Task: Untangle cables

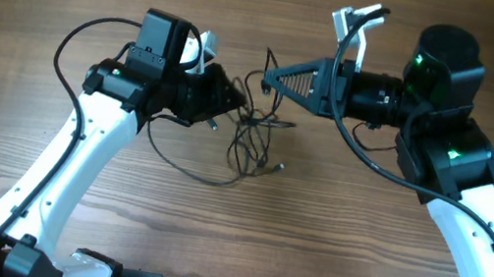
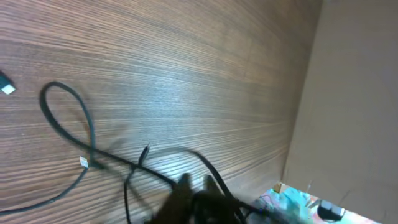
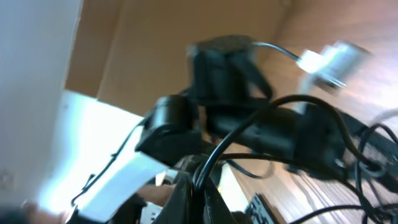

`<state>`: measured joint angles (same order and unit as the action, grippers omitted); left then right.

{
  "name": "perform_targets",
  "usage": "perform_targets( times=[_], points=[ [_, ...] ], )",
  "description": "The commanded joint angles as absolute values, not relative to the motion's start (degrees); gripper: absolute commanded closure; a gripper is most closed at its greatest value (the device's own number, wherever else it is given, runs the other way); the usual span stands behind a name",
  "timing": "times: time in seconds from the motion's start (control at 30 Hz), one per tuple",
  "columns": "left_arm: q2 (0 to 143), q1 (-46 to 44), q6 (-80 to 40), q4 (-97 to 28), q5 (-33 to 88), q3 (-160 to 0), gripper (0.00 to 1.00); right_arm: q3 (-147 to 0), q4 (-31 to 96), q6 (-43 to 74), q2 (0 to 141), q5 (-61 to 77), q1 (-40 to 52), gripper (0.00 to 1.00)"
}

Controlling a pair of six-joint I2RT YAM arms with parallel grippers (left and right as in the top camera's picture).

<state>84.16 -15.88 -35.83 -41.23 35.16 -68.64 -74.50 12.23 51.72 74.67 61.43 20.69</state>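
Observation:
The cables (image 1: 252, 139) hang as a loose black tangle above the wooden table between my two arms, with small plug ends (image 1: 279, 169) at the strands' tips. My left gripper (image 1: 237, 107) points right into the tangle's left side. In the left wrist view, the left gripper (image 2: 198, 183) is shut, and a strand (image 2: 87, 121) with a plug (image 2: 84, 163) runs straight into its fingertips. My right gripper (image 1: 270, 75) points left above the tangle. In the right wrist view, the right gripper (image 3: 198, 186) is shut on a thin cable (image 3: 214, 158) that rises from between its fingers.
A long thin cord (image 1: 178, 163) loops away toward the lower left of the tangle. Thicker black arm cables (image 1: 69, 41) arch off both arms. The left arm (image 3: 249, 124) fills the right wrist view. A beige panel (image 2: 348, 93) and a colourful object (image 2: 292, 202) sit beyond the table edge.

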Motion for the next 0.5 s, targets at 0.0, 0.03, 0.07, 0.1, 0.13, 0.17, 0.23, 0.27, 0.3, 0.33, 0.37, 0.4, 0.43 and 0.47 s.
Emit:
perform_targets(
  times=[0.0,0.03,0.07,0.1,0.13,0.17,0.23,0.27,0.3,0.33,0.37,0.4,0.43,0.47],
  points=[
    [86.7,-16.0,-35.2,-42.7,30.5,-68.5,0.96,-75.1,10.0,52.6,74.4,65.6,20.8,0.96],
    [86.9,-16.0,-35.2,-42.9,30.0,-68.5,0.96,-75.1,10.1,52.5,74.4,65.6,20.7,0.96],
    [87.2,-16.0,-35.2,-43.1,29.5,-68.5,0.96,-75.1,10.2,52.2,74.4,65.6,20.7,0.96],
    [87.4,-16.0,-35.2,-43.1,28.9,-68.5,0.96,-75.1,10.2,51.6,74.4,65.6,20.7,0.96],
    [87.5,-16.0,-35.4,-43.1,28.3,-68.5,0.96,-75.1,10.2,50.7,74.4,65.5,20.7,0.96],
    [87.5,-16.0,-35.6,-43.1,27.7,-68.5,0.96,-75.1,10.2,49.9,74.4,65.4,20.7,0.96],
    [87.5,-15.8,-37.1,-43.5,25.3,-68.5,0.96,-75.1,11.5,48.1,74.4,63.1,20.5,0.96],
    [87.5,-15.8,-37.1,-43.6,24.7,-68.5,0.96,-75.1,12.4,48.0,74.4,61.8,20.4,0.96],
    [87.5,-15.7,-37.1,-44.1,23.7,-68.5,0.96,-75.1,13.8,47.8,74.4,59.6,20.2,0.96],
    [87.5,-15.7,-37.3,-44.7,22.5,-68.5,0.96,-75.1,15.4,46.2,74.4,56.8,19.8,0.96],
    [87.5,-15.6,-37.7,-45.4,21.4,-68.5,0.96,-75.1,16.6,44.8,74.4,54.6,19.3,0.96],
    [87.5,-15.5,-38.0,-46.1,20.5,-68.5,0.96,-75.1,18.0,43.8,74.4,52.1,18.8,0.96],
    [87.5,-15.3,-38.2,-46.8,19.3,-68.5,0.96,-75.1,20.9,43.3,74.4,47.7,17.7,0.96],
    [87.5,-15.1,-38.2,-47.8,17.9,-68.5,0.96,-75.1,23.2,43.3,74.4,44.2,16.7,0.96]
  ],
)
